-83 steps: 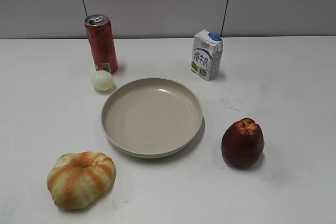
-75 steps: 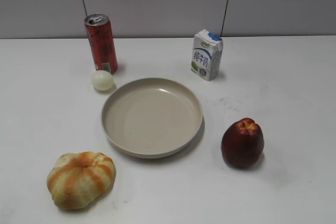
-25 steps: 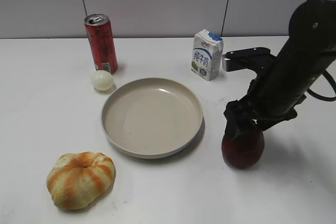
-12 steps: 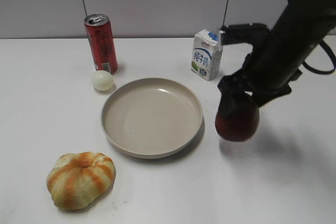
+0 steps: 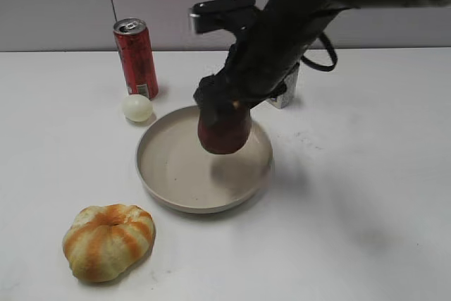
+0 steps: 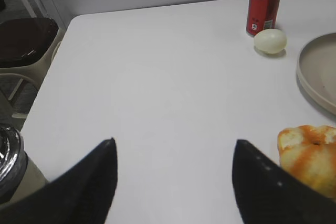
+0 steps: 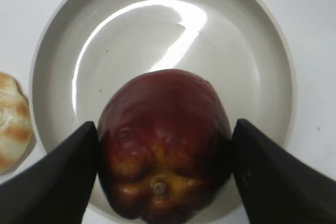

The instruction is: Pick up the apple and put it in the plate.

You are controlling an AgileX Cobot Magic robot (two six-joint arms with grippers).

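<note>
My right gripper (image 5: 224, 106) is shut on the dark red apple (image 5: 224, 132) and holds it in the air over the beige plate (image 5: 169, 174). In the right wrist view the apple (image 7: 164, 140) sits between the two black fingers of the right gripper (image 7: 165, 145), with the plate (image 7: 252, 61) below it. My left gripper (image 6: 173, 150) is open and empty over bare table at the left; it does not show in the exterior view.
A red can (image 5: 137, 58) and a small pale ball (image 5: 137, 107) stand behind the plate on the left. A milk carton (image 5: 282, 93) is partly hidden behind my right arm. An orange-striped bun (image 5: 108, 240) lies front left, and also shows in the left wrist view (image 6: 310, 156).
My right arm came in, closed on the apple at the right of the table, lifted it and carried it left to above the plate.
</note>
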